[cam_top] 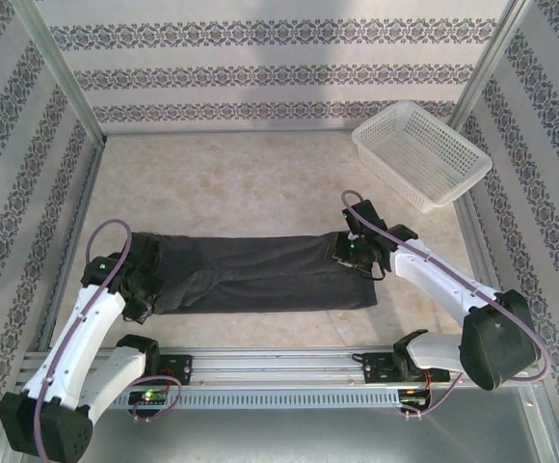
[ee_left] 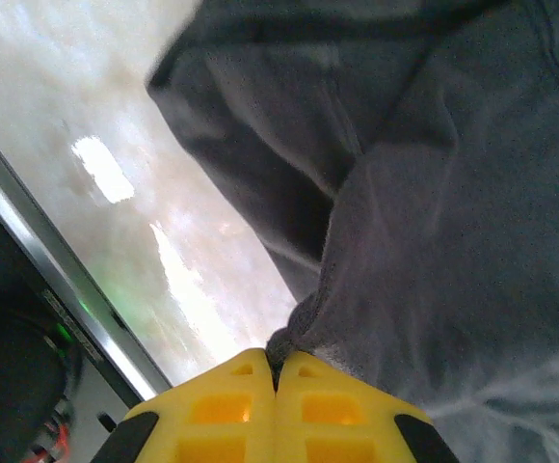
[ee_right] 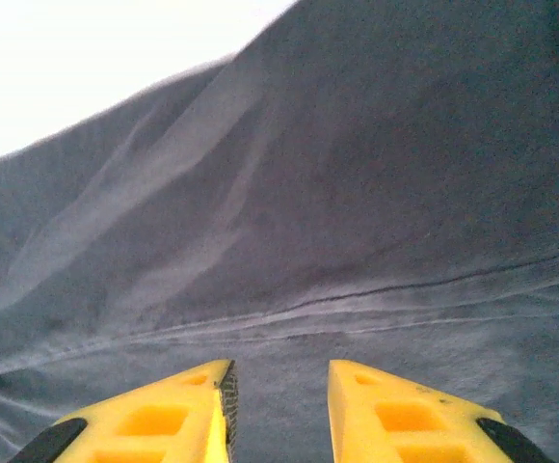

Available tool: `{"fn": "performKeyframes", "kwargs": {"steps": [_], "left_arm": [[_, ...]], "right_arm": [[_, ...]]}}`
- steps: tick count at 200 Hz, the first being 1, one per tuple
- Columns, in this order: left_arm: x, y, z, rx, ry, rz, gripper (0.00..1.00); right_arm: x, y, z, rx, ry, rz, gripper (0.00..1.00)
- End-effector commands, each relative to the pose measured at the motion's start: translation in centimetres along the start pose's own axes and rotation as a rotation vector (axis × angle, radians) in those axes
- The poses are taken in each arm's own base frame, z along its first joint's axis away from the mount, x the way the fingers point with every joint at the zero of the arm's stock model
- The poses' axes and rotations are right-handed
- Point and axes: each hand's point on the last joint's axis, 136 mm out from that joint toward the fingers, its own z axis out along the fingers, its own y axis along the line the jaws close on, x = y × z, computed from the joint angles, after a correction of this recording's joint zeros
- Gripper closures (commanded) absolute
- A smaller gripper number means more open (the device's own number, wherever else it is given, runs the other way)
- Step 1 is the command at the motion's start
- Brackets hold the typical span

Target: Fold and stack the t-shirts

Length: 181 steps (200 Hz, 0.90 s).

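A dark charcoal-grey t-shirt (cam_top: pixel 260 273) lies folded into a long band across the near part of the table. My left gripper (cam_top: pixel 137 285) sits at the band's left end. In the left wrist view my left gripper (ee_left: pixel 278 365) is shut on a pinch of the t-shirt (ee_left: pixel 434 193), whose cloth bunches at the yellow fingertips (ee_left: pixel 236 371). My right gripper (cam_top: pixel 352 253) is over the band's right end. In the right wrist view my right gripper (ee_right: pixel 279 381) stands open just above the t-shirt (ee_right: pixel 337 193), a hem seam running across ahead of the tips and nothing between the fingers.
A white plastic mesh basket (cam_top: pixel 422 154) stands at the back right corner. Patterned walls with metal posts close in the table on three sides. The metal rail (cam_top: pixel 279 365) holding both arm bases runs along the near edge. Bare beige tabletop (cam_top: pixel 241 183) lies behind the shirt.
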Motion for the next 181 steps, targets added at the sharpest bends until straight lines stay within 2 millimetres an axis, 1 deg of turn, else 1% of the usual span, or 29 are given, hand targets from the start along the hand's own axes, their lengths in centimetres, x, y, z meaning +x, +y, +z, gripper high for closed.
{"fn": "performKeyframes", "kwargs": {"steps": [1, 12, 32, 54, 61, 74, 82, 87, 92, 99, 108, 112, 119, 135, 148, 157, 161, 171, 181], "left_arm": [[-3.3, -0.5, 1.3, -0.022, -0.135, 0.052, 1.0], [-4.2, -2.1, 2.1, 0.026, -0.152, 0.059, 0.99], [-5.6, -4.1, 3.4, 0.05, -0.185, 0.094, 0.99], [-7.1, -5.0, 4.6, 0.019, -0.227, 0.14, 0.99], [-7.5, -5.3, 4.9, 0.014, -0.242, 0.155, 0.99], [-8.0, -5.8, 5.7, 0.009, -0.243, 0.184, 0.96], [-8.0, -5.8, 6.2, -0.018, -0.232, 0.199, 0.91], [-8.0, -5.4, 6.4, -0.053, -0.224, 0.201, 0.86], [-8.0, -4.8, 6.5, -0.096, -0.21, 0.196, 0.77], [-8.0, -4.0, 6.5, -0.156, -0.189, 0.185, 0.6], [-8.2, -3.2, 5.7, -0.219, -0.18, 0.166, 0.47], [-8.4, -3.2, 5.2, -0.228, -0.18, 0.158, 0.45], [-8.6, -3.5, 4.2, -0.215, -0.184, 0.146, 0.44], [-8.8, -5.1, 2.0, -0.107, -0.195, 0.099, 0.45], [-8.5, -7.4, 1.5, 0.002, -0.155, 0.067, 0.46], [-7.9, -9.3, 1.9, 0.07, -0.102, 0.061, 0.47], [-7.6, -10.5, 2.3, 0.112, -0.074, 0.057, 0.48], [-6.7, -12.6, 3.6, 0.159, -0.013, 0.06, 0.52], [-6.1, -14.1, 5.0, 0.162, 0.028, 0.075, 0.55]], "right_arm": [[0.5, 0.6, 0.4, -0.029, -0.001, 0.013, 0.7], [0.7, 1.0, 0.2, -0.045, -0.005, -0.004, 0.7], [1.0, 1.7, -0.2, -0.076, 0.007, -0.036, 0.71], [1.4, 2.8, -0.6, -0.147, 0.019, -0.081, 0.71], [1.4, 2.7, -0.6, -0.142, 0.022, -0.089, 0.71], [1.6, 1.6, -0.5, -0.095, 0.033, -0.082, 0.71], [1.4, 0.9, -0.4, -0.08, 0.039, -0.06, 0.71], [1.3, 0.5, -0.3, -0.074, 0.041, -0.042, 0.71], [1.2, 0.1, -0.3, -0.066, 0.038, -0.024, 0.71], [0.9, -0.6, -0.4, -0.05, 0.031, 0.004, 0.71], [0.3, -1.1, -0.4, -0.039, 0.017, 0.039, 0.71], [0.2, -1.3, -0.3, -0.037, 0.014, 0.051, 0.71], [-0.3, -1.6, -0.2, -0.032, 0.006, 0.073, 0.72], [-1.3, -2.1, 0.3, -0.004, -0.007, 0.113, 0.74], [-2.1, -2.2, 1.2, 0.022, -0.005, 0.134, 0.76], [-2.5, -2.2, 2.1, 0.039, 0.006, 0.148, 0.77], [-2.6, -2.2, 2.3, 0.043, 0.011, 0.15, 0.78], [-2.8, -2.2, 3.5, 0.065, 0.035, 0.157, 0.78], [-2.9, -2.3, 4.5, 0.09, 0.059, 0.167, 0.8]]}}
